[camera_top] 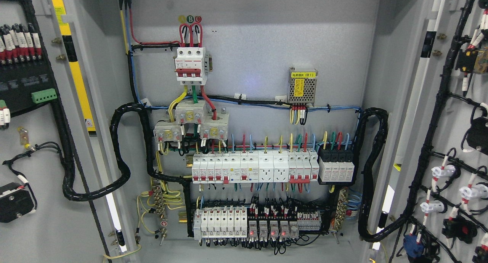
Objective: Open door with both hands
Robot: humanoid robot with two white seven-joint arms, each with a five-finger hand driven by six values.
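Both doors of a grey electrical cabinet stand swung wide. The left door (42, 213) fills the left edge, its inner face carrying terminals and a black wire loom. The right door (442, 114) fills the right edge, with wired switches and lamps on its inside. Between them the back panel (259, 45) shows in full: a red-and-white main breaker (190, 66), a row of white breakers (251, 167) and a lower relay row (255, 223). Neither of my hands nor any arm appears in the head view.
Thick black cable looms (122, 156) (375, 171) arc from the panel to each door. A small power supply with a yellow label (303, 85) sits at the upper right of the panel. Yellow-black strips (74, 61) run along the left frame.
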